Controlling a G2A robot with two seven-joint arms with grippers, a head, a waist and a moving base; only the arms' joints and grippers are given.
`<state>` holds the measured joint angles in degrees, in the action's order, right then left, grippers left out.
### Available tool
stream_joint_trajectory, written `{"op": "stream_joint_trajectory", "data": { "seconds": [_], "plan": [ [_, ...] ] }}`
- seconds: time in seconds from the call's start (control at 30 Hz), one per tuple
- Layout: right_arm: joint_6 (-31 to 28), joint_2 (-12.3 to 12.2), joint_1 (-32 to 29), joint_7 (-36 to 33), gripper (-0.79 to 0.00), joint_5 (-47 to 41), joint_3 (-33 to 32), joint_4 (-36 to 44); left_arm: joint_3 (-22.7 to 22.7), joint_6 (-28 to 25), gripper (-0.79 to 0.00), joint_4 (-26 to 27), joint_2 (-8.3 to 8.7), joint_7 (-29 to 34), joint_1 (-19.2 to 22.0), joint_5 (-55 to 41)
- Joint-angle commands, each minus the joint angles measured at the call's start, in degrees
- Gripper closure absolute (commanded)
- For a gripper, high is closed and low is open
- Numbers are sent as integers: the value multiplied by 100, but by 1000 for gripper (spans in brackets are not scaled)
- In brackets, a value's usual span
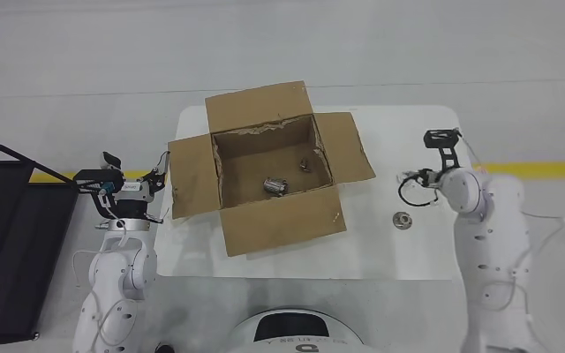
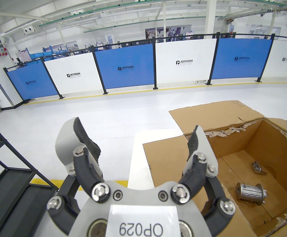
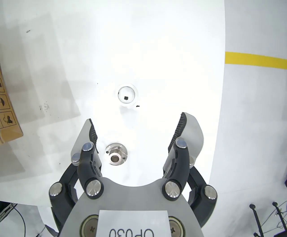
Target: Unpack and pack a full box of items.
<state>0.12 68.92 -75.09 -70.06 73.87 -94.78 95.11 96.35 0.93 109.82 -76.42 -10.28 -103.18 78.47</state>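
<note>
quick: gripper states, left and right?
Left gripper: open, holding nothing.
Right gripper: open, holding nothing.

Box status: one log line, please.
box open: pulley, bracket inside | hub on table | left gripper open | right gripper open

Floor (image 2: 89, 112): pale grey, smooth and slightly glossy, spreading wide on every side of the counter.
Floor line (image 2: 157, 88): a yellow stripe running along the foot of the fence.
Fence (image 2: 123, 67): blue and white perforated panels in turn, set between black posts (image 2: 154, 62) on flat feet.
Ceiling (image 2: 112, 13): high and white, crossed by beams and pipes.
Counter (image 1: 397, 256): white, with rounded corners.
Rack (image 1: 26, 247): black metal shelving on the floor, near the counter's left side.
Light: bright and even.
</note>
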Motion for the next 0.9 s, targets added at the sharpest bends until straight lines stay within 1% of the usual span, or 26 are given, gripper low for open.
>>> {"op": "stream_joint_trajectory", "data": {
  "seconds": [0.0,0.03,0.07,0.1,0.13,0.23,0.33,0.43,0.73,0.87],
  "plan": [
    [77,15,260,43,-369,-69,117,-469,0,0,-785,0,0,0,0,0],
    [152,17,392,60,-363,-26,158,-690,0,0,-785,0,0,0,0,0],
    [307,18,524,143,-372,185,222,-922,0,0,-785,0,0,0,0,0],
    [374,34,645,194,-385,208,331,-1145,0,0,-785,0,0,0,0,0],
    [333,49,782,187,-382,84,409,-1379,0,0,-785,0,0,0,0,0],
    [368,72,1108,262,-366,87,571,-1980,0,0,-785,0,0,0,0,0],
    [305,85,1340,319,-360,32,668,-2392,0,0,-785,0,0,0,0,0],
    [222,87,1499,339,-345,-7,728,-2662,0,0,-785,0,0,0,0,0],
    [216,108,1797,344,-351,-52,921,-3277,0,0,-785,0,0,0,0,0],
    [228,110,1891,356,-326,-122,946,-3515,0,0,-785,0,0,0,0,0]
  ]
}}
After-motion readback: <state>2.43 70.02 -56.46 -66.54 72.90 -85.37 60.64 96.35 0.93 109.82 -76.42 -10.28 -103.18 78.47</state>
